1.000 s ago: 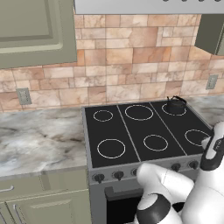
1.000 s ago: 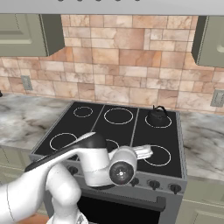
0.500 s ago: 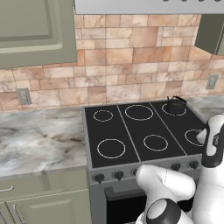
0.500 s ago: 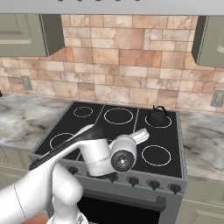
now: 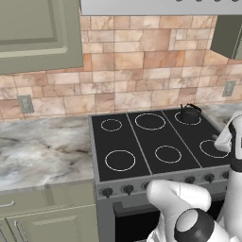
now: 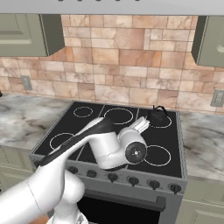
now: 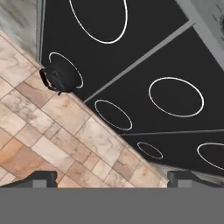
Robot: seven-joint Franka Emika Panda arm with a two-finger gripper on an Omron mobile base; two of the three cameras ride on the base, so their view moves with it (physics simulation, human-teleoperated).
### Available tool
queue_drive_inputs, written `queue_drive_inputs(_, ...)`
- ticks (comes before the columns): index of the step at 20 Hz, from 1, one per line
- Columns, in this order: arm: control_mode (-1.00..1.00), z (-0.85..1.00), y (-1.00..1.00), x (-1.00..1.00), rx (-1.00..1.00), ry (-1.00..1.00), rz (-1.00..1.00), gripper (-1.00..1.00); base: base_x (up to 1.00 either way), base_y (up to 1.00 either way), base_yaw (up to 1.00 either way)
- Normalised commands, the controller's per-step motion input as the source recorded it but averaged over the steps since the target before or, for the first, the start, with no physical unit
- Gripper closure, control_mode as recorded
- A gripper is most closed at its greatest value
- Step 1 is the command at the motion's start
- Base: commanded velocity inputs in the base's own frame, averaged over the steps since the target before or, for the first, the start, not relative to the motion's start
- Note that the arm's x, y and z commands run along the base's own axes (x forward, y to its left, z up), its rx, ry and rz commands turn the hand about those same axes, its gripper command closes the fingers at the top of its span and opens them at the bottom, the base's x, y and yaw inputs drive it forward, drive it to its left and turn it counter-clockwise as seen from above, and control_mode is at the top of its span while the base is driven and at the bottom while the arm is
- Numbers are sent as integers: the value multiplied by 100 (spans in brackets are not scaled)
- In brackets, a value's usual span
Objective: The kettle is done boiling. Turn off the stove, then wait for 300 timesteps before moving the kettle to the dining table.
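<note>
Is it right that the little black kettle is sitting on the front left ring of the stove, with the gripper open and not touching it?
Not quite. The kettle sits on the back right ring of the stove, against the tiled wall, as the left base view shows. The rest holds: in the hand view the gripper is open and well clear of the kettle.

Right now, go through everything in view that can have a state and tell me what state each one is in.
kettle: upright on the back right burner, not held.
stove: the other five rings bare; whether any burner is lit cannot be told.
gripper: open, nothing between its fingertips, above the cooktop, apart from the kettle.
upper cabinet: door shut.
</note>
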Motion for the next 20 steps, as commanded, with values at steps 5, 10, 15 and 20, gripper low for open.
queue_drive_inputs(5, -100, 22, -3, 8, -13, -6, 19, -100, 0, 0, 0)
queue_drive_inputs(10, -100, 19, -5, 0, -16, -11, 16, -100, 0, 0, 0)
queue_drive_inputs(15, -100, 4, -14, 2, -19, -18, 16, -100, 0, 0, 0)
queue_drive_inputs(20, -100, 0, -26, 3, -18, -23, 17, -100, 0, 0, 0)
